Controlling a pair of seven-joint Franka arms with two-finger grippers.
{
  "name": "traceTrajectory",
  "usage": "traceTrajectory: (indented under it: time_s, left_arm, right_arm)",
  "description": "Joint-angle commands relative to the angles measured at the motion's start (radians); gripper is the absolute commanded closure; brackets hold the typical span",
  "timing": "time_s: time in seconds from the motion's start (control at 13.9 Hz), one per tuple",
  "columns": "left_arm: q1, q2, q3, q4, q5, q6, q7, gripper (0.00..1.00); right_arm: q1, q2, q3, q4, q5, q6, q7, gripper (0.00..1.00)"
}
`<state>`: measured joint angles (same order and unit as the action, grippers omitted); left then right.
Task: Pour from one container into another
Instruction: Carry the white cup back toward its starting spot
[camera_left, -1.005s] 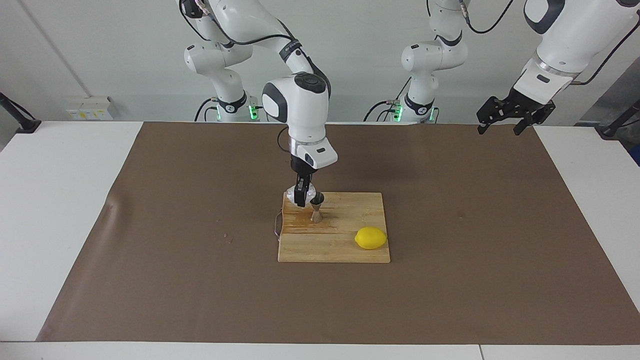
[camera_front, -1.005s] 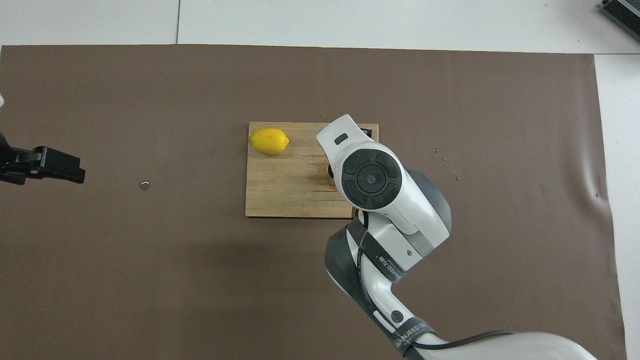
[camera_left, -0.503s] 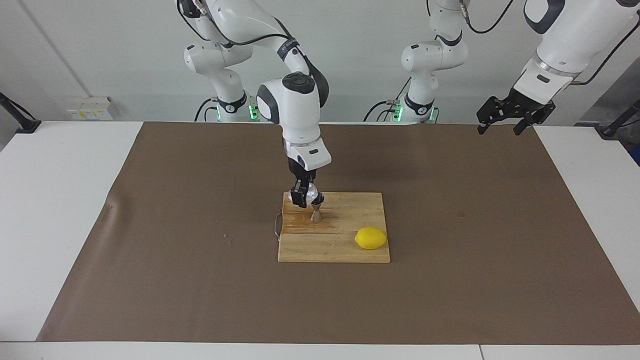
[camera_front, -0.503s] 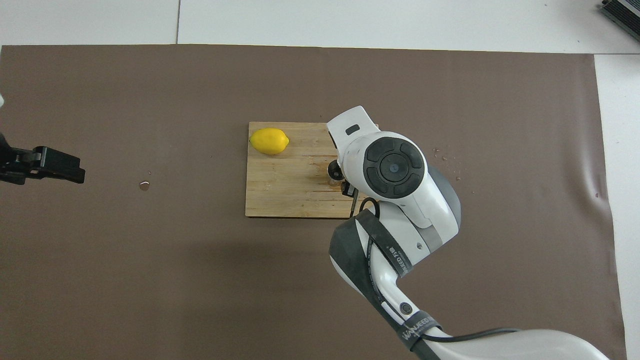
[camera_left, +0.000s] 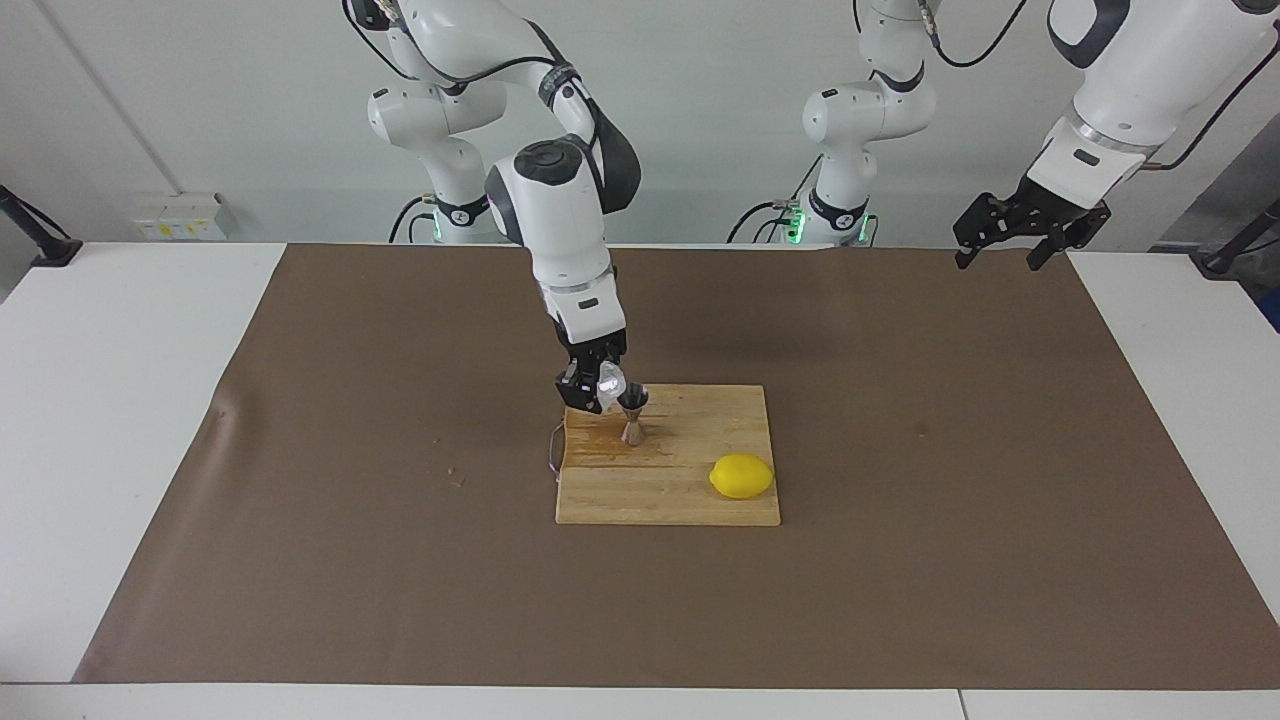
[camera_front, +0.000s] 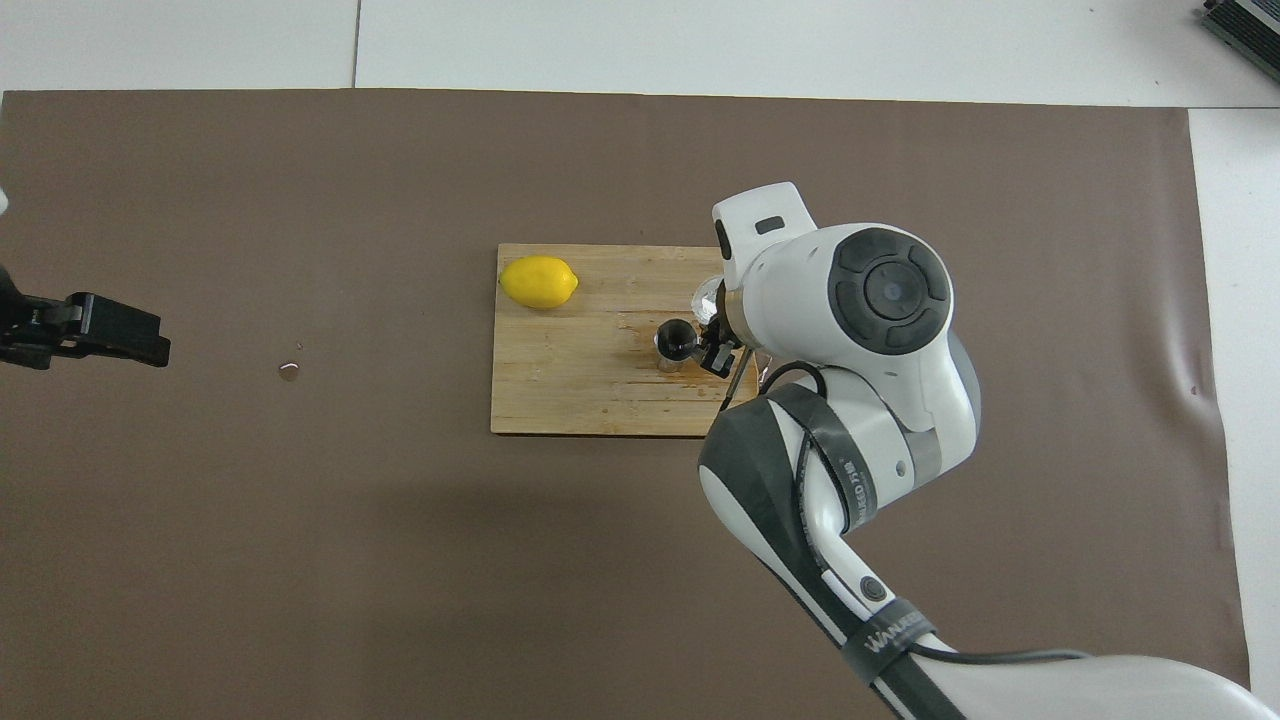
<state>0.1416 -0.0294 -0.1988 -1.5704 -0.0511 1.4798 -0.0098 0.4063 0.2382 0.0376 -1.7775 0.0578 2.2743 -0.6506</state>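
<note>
A: Nearest the robots on the wooden cutting board (camera_left: 690, 455): right gripper (camera_left: 590, 388), clamped on the faceted glass cup (camera_left: 607, 380) and holding it in the air, tilted toward the steel jigger (camera_left: 632, 417). Cup lip just above and beside the jigger's open top. Seen from overhead, only a sliver of the cup (camera_front: 706, 298) showing past the wrist.

B: And the jigger itself?

A: Upright on the board, at the right arm's end of it, amid a darker wet-looking stain on the wood. Dark open mouth plainly visible from overhead (camera_front: 676, 341), with the right gripper (camera_front: 716, 345) just beside it.

B: Farther out?

A: Yellow lemon (camera_left: 741, 476) on the same board, near the corner farthest from the robots, toward the left arm's end. Well apart from jigger and cup. Same lemon from overhead (camera_front: 539, 281), lying on its side.

B: Under the board?

A: Brown mat (camera_left: 900, 560) covering most of the white table (camera_left: 110, 400). A few small specks on the mat toward the right arm's end.

B: Left arm?

A: Waiting, raised over the mat's edge at its own end of the table. Left gripper (camera_left: 1008, 250) with fingers spread apart, holding nothing. Visible from overhead too (camera_front: 105, 330).
</note>
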Motion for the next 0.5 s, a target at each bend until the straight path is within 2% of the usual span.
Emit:
traceTrajectory:
  time_s: [0.0,0.43]
  left_arm:
    - [0.009,-0.020,-0.004,-0.014,0.017,-0.010,0.007,0.00]
    - [0.009,-0.020,-0.004,-0.014,0.017,-0.010,0.007,0.00]
  right_arm:
    - [-0.055,-0.016,0.007,-0.013,0.088,0.034,0.016,0.79]
    - [-0.164,-0.007,0.007,-0.016,0.218,0.102,-0.004,0.79]
